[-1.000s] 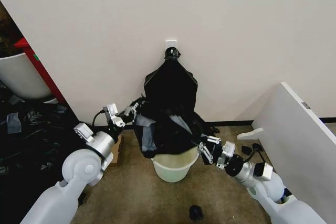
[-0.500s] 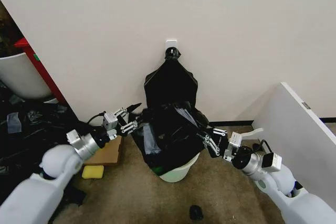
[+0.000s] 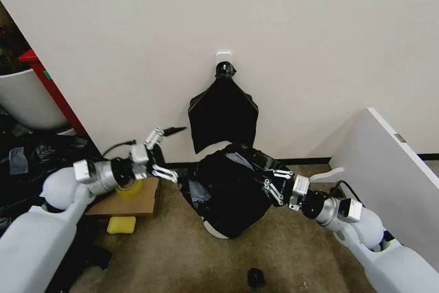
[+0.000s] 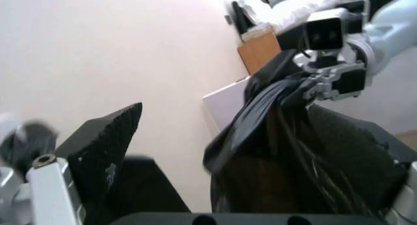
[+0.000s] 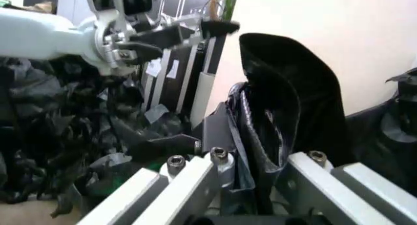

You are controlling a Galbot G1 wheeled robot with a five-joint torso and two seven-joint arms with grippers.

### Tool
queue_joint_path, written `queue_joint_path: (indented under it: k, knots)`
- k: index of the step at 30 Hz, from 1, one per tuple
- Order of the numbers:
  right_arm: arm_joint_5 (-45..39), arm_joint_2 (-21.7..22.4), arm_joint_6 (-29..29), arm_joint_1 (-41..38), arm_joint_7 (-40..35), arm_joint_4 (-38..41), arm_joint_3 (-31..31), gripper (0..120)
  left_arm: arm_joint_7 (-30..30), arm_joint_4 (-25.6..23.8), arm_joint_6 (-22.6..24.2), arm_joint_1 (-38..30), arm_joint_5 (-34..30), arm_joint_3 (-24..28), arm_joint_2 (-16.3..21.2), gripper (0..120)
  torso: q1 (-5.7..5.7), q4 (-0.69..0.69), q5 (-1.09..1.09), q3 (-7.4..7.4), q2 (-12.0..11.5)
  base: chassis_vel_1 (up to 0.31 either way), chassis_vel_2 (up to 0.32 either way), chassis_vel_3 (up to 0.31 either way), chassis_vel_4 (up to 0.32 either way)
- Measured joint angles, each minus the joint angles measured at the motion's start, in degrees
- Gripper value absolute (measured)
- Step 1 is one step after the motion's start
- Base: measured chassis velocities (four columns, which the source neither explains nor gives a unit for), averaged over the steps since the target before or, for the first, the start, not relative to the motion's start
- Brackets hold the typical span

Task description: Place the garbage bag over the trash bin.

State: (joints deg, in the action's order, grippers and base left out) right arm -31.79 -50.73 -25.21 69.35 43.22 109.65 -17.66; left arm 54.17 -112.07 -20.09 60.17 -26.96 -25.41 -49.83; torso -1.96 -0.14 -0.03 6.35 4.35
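The glossy black garbage bag (image 3: 230, 193) hangs draped over the trash bin (image 3: 213, 230), of which a cream sliver shows at the bag's lower left. My right gripper (image 3: 268, 182) is shut on the bag's right edge, and the right wrist view shows folded plastic (image 5: 260, 132) pinched between its fingers. My left gripper (image 3: 180, 154) stands open just left of the bag, apart from it, with nothing between its fingers. In the left wrist view one black pad (image 4: 107, 147) is in front and the bag (image 4: 293, 161) lies beyond it.
A black bag bunch (image 3: 223, 111) hangs from a wall hook right behind the bin. A cardboard sheet (image 3: 130, 201) and a yellow sponge (image 3: 121, 224) lie at left, with black sheeting (image 3: 27, 176) beyond. A white board (image 3: 398, 183) leans at right. A small black object (image 3: 255, 278) lies on the carpet.
My left gripper has let go of the bag, opened and drawn back to the left. The bag has come down over the bin, hiding nearly all of it. The right gripper keeps its hold.
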Motion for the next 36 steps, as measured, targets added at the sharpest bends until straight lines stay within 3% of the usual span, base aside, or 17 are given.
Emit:
queue_joint_path:
  k: [2, 4, 7, 13, 19, 24, 26, 35, 36]
  knots:
    - [0.17, -0.16, 0.00, 0.03, 0.16, -0.08, 0.13, 0, -4.21, -1.47, -3.74, -0.13, 7.19, 0.67, -0.46, 100, 0.00, 0.00, 0.00, 0.00, 0.00, 0.000, 0.000, 0.000, 0.000]
    - [0.25, -0.30, 0.00, 0.08, 0.24, -0.08, 0.18, 0, -6.59, -1.82, -4.85, -0.14, 10.03, 0.85, -0.65, 97, 0.00, 0.00, 0.00, 0.00, 0.00, 0.000, 0.000, 0.000, 0.000]
    - [0.52, -0.66, 0.01, 0.19, 0.57, -0.08, 0.42, 0, -12.06, -2.35, -7.61, 0.06, 17.59, 1.13, -1.18, 84, 0.00, 0.00, 0.00, 0.00, 0.00, 0.000, 0.000, 0.000, 0.000]
    - [0.41, -0.58, 0.10, 0.13, 1.35, 0.10, 0.58, 0, -11.96, -2.75, -10.10, 1.10, 22.12, 1.14, -1.63, 64, 0.00, 0.00, -0.01, 0.00, 0.00, 0.000, 0.000, 0.000, 0.000]
    - [0.35, -0.73, 0.53, -0.39, 1.36, 0.23, 0.87, 0, -7.52, -3.33, -10.81, 1.47, 23.36, 0.73, -1.88, 41, 0.00, 0.00, 0.00, 0.00, 0.00, 0.000, 0.000, 0.000, 0.000]
    - [0.23, -0.74, 0.54, -0.38, 1.47, 0.72, 0.94, 0, -8.75, -1.97, -11.66, 1.53, 26.37, 0.85, -2.23, 25, 0.00, 0.00, 0.00, 0.00, 0.00, 0.000, 0.000, 0.000, 0.000]
    - [0.20, -0.74, 0.54, -0.36, 1.52, 0.89, 0.95, 0, -10.10, -1.71, -11.73, 1.68, 27.50, 1.04, -2.53, 26, 0.00, 0.00, -0.01, 0.00, 0.00, 0.000, 0.000, 0.000, 0.000]
    - [0.22, -1.15, 0.66, 0.52, 1.83, 2.08, 1.23, 0, -12.58, -1.39, -12.18, 2.69, 31.82, 1.81, -4.29, 62, 0.00, 0.00, 0.00, 0.00, 0.00, 0.000, 0.000, 0.000, 0.000]
    - [0.22, -1.15, 0.66, 0.52, 1.83, 2.08, 1.23, 0, -12.58, -1.39, -12.18, 2.69, 31.82, 1.81, -4.29, 62, 0.00, 0.00, 0.00, 0.00, 0.00, 0.000, 0.000, 0.000, 0.000]
